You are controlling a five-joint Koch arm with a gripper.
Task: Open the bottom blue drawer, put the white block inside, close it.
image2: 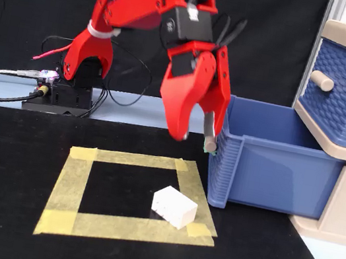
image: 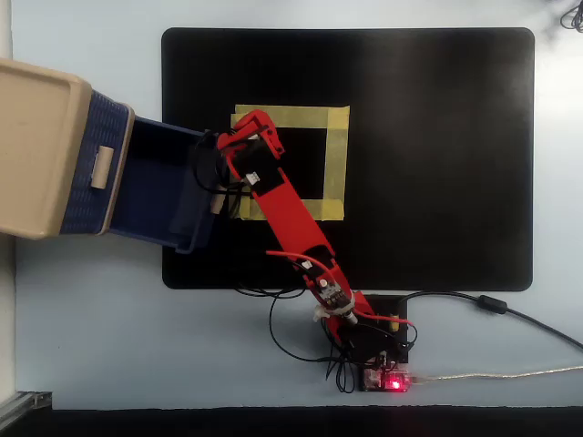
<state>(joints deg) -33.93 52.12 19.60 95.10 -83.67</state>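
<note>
White block (image2: 174,206) sits lower centre in the fixed view, on the tape square's (image2: 72,185) right inner edge. Above it hangs the tool (image2: 194,140), jaws apart, empty, beside the pulled-out bottom blue drawer's (image2: 271,180) front.

- overhead view — straight down from high up; the whole black mat (image: 437,137) fits
- fixed view — low, near, facing the arm's base (image2: 65,94); both share the tape square (image: 332,164) and open drawer (image2: 273,171)
</note>
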